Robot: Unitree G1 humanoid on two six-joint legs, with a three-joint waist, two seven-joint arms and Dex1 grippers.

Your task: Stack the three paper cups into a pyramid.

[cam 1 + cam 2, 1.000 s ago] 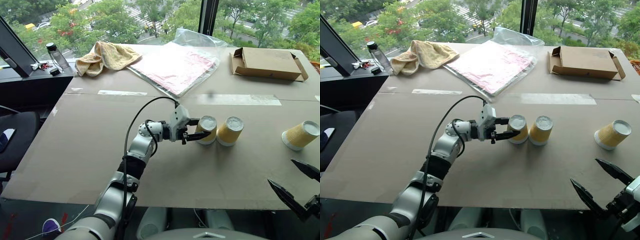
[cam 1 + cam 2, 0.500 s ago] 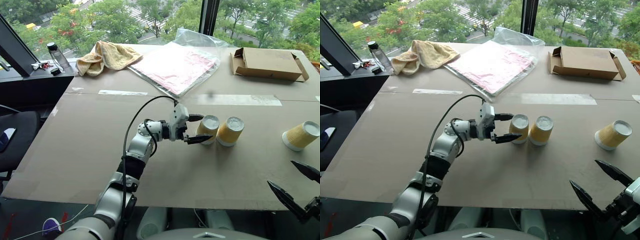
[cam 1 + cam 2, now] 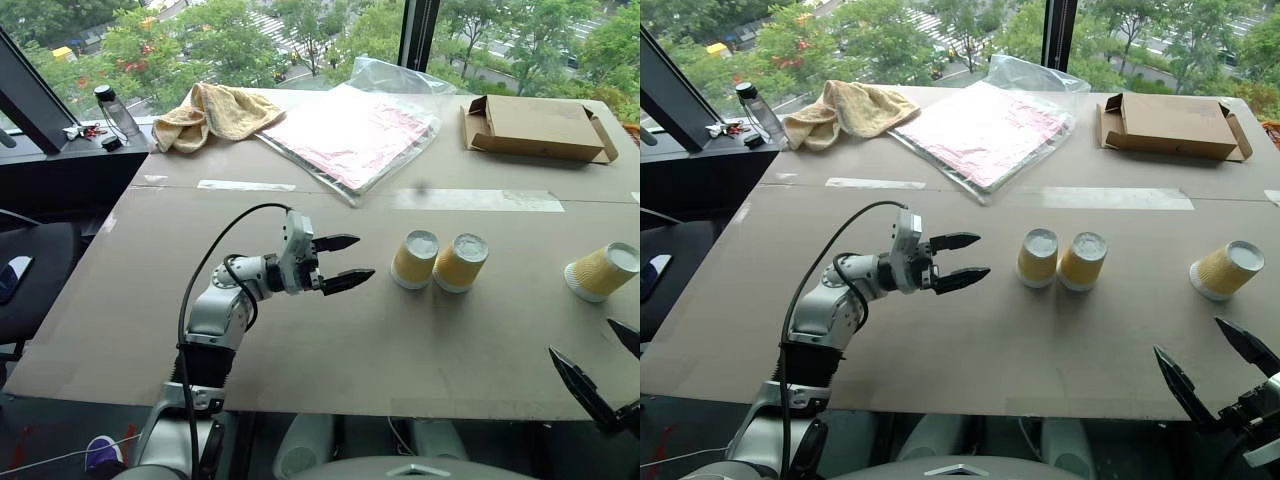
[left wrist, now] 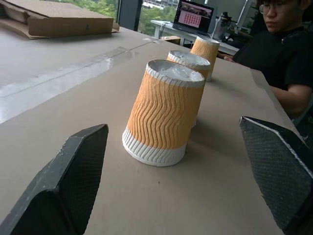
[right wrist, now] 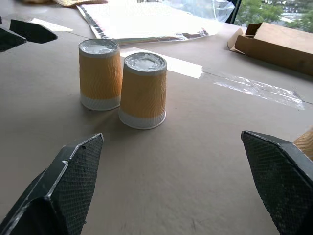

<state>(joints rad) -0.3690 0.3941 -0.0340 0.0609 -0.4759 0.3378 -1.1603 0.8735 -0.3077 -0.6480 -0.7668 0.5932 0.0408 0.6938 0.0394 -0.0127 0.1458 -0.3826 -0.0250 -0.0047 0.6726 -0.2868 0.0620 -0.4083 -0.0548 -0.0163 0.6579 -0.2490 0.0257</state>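
Your left gripper point(image 3: 343, 262), jaws spread, faces two upturned cups point(image 3: 437, 261) standing side by side mid-table; the third cup point(image 3: 602, 271) stands apart to the right. Your right gripper point(image 3: 1212, 372) is spread. Cardboard box point(image 3: 537, 127), towel point(image 3: 213, 113) and plastic sheet point(image 3: 350, 130) lie beyond.

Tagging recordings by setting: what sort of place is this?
Probably an upper-floor office or lab: a cardboard-covered table by large windows overlooking trees and streets, with a laptop and a seated person nearby.

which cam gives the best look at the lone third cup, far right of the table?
Either eye view: the third cup shows whole, upside down, apart from the pair. Left wrist view has it small, behind both others; right wrist view catches just an edge.
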